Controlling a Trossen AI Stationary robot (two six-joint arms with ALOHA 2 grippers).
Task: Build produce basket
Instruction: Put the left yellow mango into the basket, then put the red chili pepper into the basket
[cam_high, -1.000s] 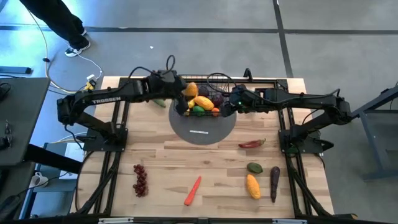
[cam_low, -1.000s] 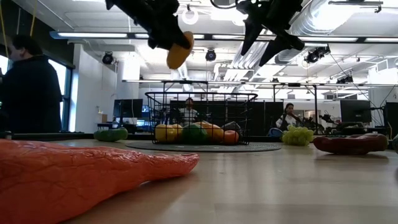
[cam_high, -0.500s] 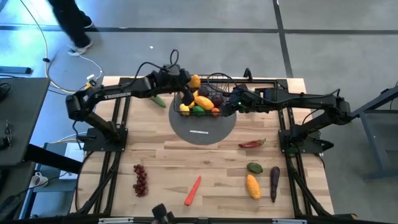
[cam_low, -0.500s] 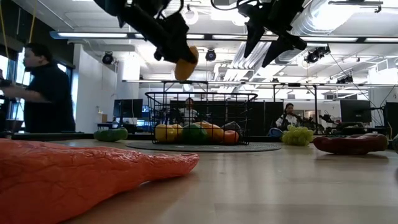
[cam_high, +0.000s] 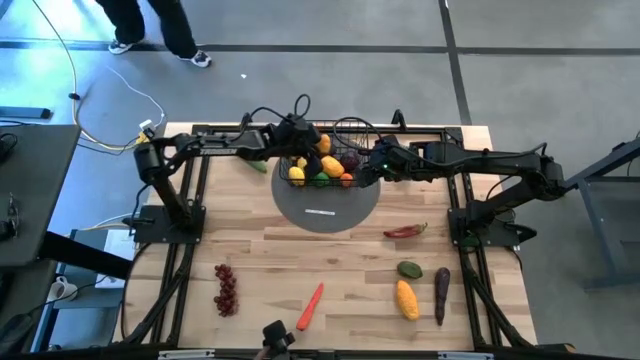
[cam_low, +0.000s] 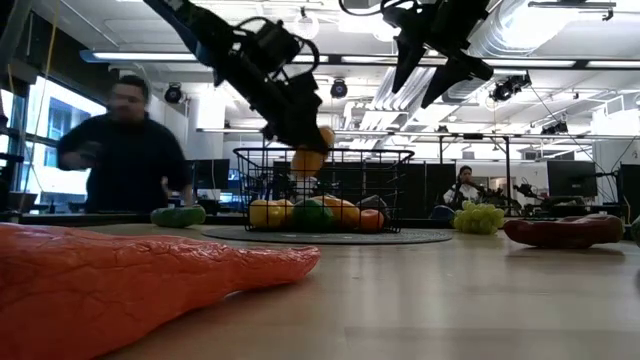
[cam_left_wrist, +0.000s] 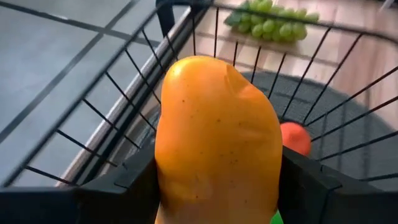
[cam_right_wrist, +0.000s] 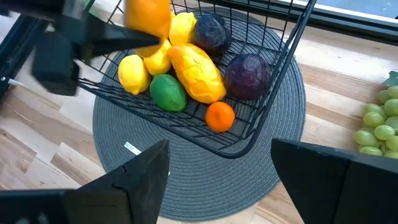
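My left gripper (cam_high: 312, 142) is shut on an orange mango (cam_left_wrist: 217, 137) over the far left part of the black wire basket (cam_high: 345, 180). In the low view the mango (cam_low: 308, 155) hangs at the height of the basket's rim (cam_low: 320, 151). The basket stands on a grey round mat (cam_high: 325, 210) and holds lemons, a yellow mango (cam_right_wrist: 196, 73), a green fruit, a small orange fruit and two round purple things (cam_right_wrist: 247, 76). My right gripper (cam_right_wrist: 217, 180) is open and empty, above the basket's right side. My left gripper pinches the mango by its two sides (cam_left_wrist: 168, 168) between its two fingers (cam_left_wrist: 127, 190). The fingers slant down from the table's left. The mango sticks out past the fingertips, lifted clear above the fruits in the basket.
A cucumber (cam_high: 257, 163) lies left of the basket and green grapes (cam_right_wrist: 379, 118) lie to its right. Nearer lie a red chili (cam_high: 405, 231), a green fruit (cam_high: 409, 269), a mango (cam_high: 406, 298), an eggplant (cam_high: 441, 295), a carrot (cam_high: 311, 306) and red grapes (cam_high: 226, 288). A person (cam_low: 125, 150) stands beyond the table.
My left gripper has carried the mango toward the table's right edge and down, from well above the basket to the height of its rim. The person beyond the table has walked along its far side.
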